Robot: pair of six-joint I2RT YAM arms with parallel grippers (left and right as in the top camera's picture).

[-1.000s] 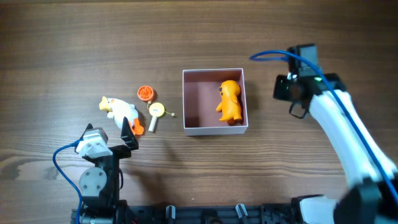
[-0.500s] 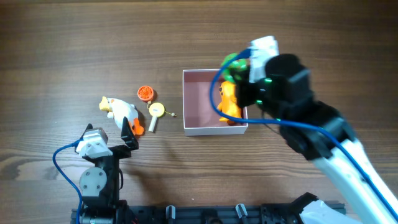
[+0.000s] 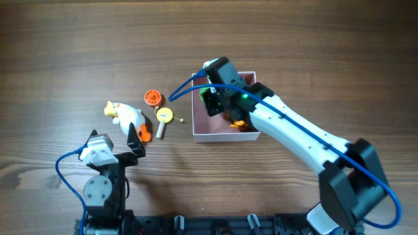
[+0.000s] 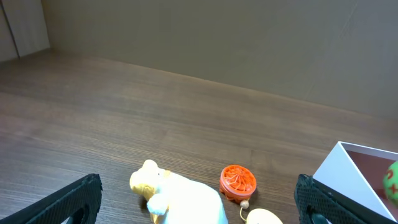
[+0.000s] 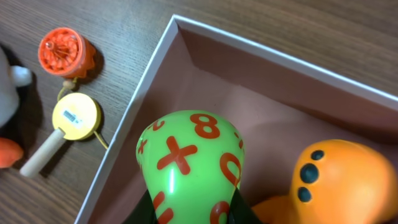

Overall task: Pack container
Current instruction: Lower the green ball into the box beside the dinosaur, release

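The container [image 3: 194, 117] is a square box with white walls and a pink inside, at the table's middle; it also shows in the right wrist view [image 5: 205, 81] and in the left wrist view [image 4: 348, 171]. An orange toy [image 3: 240, 121] [image 5: 336, 180] lies inside it. My right gripper [image 3: 219, 101] [image 5: 189, 214] is shut on a green toy with red symbols [image 5: 189, 158] and holds it over the container's left half, beside the orange toy. My left gripper [image 3: 135, 143] [image 4: 199, 198] is open and empty, just in front of a white and yellow duck toy [image 3: 127, 116] [image 4: 180, 196].
An orange ridged disc [image 3: 152, 98] [image 4: 237, 182] [image 5: 65, 51] and a yellow round toy with a wooden handle [image 3: 163, 117] [image 5: 74, 117] lie between the duck toy and the container's left wall. The right arm reaches across the table's right half.
My right arm has swung left from the table's right side to above the container, with the green toy in its gripper. The left arm and the loose toys have not moved.
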